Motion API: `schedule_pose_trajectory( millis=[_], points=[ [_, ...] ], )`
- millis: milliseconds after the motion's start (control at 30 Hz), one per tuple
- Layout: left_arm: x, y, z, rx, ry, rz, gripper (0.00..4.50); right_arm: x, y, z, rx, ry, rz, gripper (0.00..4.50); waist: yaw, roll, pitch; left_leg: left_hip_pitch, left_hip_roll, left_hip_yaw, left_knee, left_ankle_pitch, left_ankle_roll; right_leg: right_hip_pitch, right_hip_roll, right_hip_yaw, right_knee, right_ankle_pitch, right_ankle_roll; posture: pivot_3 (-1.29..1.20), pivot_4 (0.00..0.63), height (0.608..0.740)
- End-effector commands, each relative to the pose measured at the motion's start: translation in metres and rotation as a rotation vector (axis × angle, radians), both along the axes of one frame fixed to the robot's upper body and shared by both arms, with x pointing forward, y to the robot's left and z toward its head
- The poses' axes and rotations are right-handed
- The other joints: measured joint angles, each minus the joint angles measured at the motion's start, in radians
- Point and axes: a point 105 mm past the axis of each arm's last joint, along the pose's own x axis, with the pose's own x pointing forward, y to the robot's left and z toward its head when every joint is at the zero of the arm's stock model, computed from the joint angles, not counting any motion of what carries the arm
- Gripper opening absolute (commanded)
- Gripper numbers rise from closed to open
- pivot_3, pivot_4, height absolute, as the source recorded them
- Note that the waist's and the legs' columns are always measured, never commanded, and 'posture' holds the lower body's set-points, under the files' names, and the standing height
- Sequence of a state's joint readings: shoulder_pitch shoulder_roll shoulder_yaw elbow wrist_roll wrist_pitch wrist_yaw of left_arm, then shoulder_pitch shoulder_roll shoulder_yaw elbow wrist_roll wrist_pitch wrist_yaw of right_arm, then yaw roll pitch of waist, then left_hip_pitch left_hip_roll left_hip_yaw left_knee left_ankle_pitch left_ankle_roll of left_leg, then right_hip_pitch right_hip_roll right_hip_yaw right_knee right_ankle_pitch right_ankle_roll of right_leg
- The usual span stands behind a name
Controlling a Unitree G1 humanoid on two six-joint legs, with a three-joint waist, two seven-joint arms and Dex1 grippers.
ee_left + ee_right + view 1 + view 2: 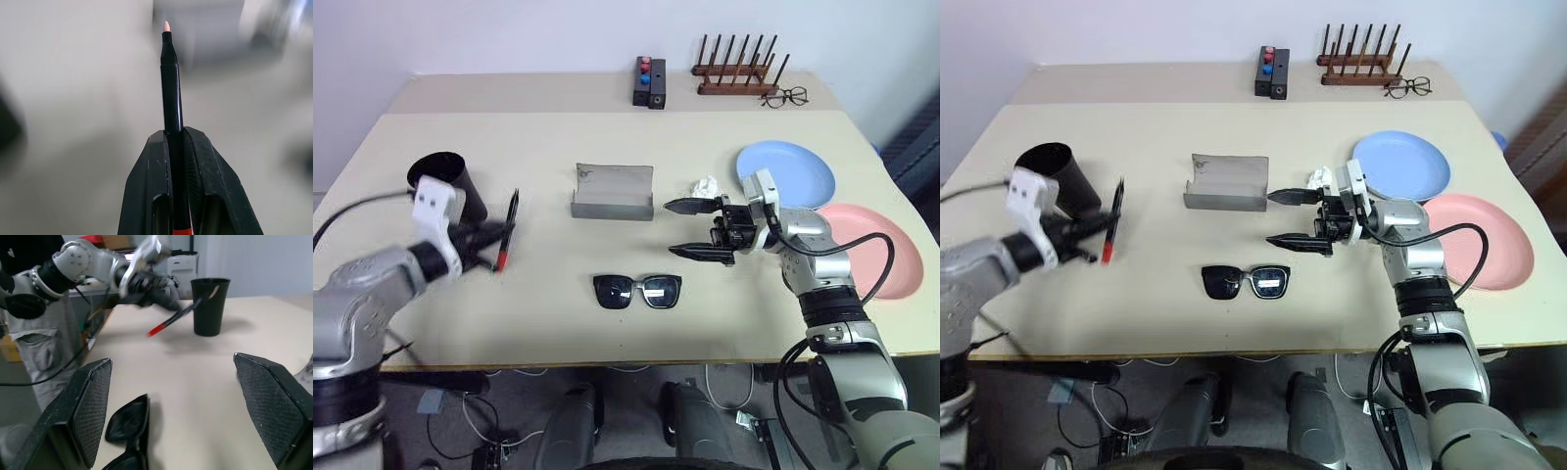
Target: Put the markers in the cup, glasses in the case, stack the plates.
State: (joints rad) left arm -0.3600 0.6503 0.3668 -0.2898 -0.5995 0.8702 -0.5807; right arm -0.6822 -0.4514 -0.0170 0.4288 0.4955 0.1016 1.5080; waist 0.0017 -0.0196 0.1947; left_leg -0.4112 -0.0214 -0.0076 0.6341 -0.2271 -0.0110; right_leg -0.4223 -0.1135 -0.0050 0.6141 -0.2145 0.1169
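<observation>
Left wrist view: marker's point(172, 112) red end cut off.

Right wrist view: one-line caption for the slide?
Open right gripper hovers over the sunglasses while the left gripper holds a red-ended marker beside the black cup.

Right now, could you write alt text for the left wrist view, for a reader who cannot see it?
The left gripper has its jaws shut on a black marker, whose pale tip points away from the camera. The background is a blurred beige table.
</observation>
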Motion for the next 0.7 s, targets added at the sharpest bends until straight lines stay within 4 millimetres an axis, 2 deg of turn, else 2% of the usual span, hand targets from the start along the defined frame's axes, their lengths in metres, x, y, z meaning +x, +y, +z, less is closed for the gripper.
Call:
schedule_pose_trajectory(
  millis=[33,100,167,233,333,467,700],
  points=[
    [0.017,-0.009,0.051,-0.054,-0.308,0.081,0.08,0.011,-0.003,0.027,0.119,-0.051,-0.071,4.05,0.003,0.0,0.0,0.0,0.0,0.0,0.0,0.0,0.0,0.0,0.0,0.0,0.0,0.0,0.0,0.0,0.15,0.74],
    [0.023,-0.009,0.079,-0.109,-0.478,0.183,0.08,0.014,-0.003,0.032,0.146,-0.062,-0.089,4.05,0.002,0.0,0.0,0.0,-0.001,0.001,0.0,0.0,0.0,0.0,0.0,0.0,0.0,0.001,0.002,0.0,0.15,0.74],
    [0.027,-0.007,0.098,-0.182,-0.566,0.253,0.08,0.016,-0.002,0.036,0.159,-0.084,-0.1,4.05,0.003,-0.001,0.0,0.0,-0.002,0.001,0.0,0.0,0.0,0.0,0.001,0.0,0.0,0.001,0.002,0.0,0.15,0.74],
    [0.031,-0.001,0.11,-0.206,-0.62,0.333,0.08,0.018,0.0,0.04,0.172,-0.103,-0.112,4.05,0.002,-0.001,0.0,0.0,-0.003,0.003,0.0,0.0,0.0,0.0,0.001,0.0,0.0,0.001,0.003,0.0,0.15,0.74],
    [0.032,0.022,0.123,-0.227,-0.691,0.469,0.08,0.023,0.003,0.046,0.193,-0.137,-0.138,4.05,-0.007,-0.001,0.0,0.0,-0.003,0.003,0.0,0.0,0.0,0.0,0.002,0.0,0.001,0.002,0.003,0.0,0.15,0.74],
    [0.028,0.057,0.128,-0.193,-0.743,0.598,0.08,0.028,0.008,0.049,0.212,-0.16,-0.163,4.05,-0.018,-0.001,0.0,0.0,-0.003,0.003,0.0,0.0,0.0,0.0,0.002,0.0,0.001,0.002,0.003,0.0,0.15,0.74],
    [0.012,0.095,0.121,-0.053,-0.791,0.779,0.08,0.032,0.012,0.047,0.214,-0.166,-0.16,4.05,-0.015,-0.001,0.0,0.0,-0.002,0.003,0.0,0.0,0.0,0.0,0.003,0.0,0.001,0.002,0.003,0.0,0.15,0.74]
  ],
)
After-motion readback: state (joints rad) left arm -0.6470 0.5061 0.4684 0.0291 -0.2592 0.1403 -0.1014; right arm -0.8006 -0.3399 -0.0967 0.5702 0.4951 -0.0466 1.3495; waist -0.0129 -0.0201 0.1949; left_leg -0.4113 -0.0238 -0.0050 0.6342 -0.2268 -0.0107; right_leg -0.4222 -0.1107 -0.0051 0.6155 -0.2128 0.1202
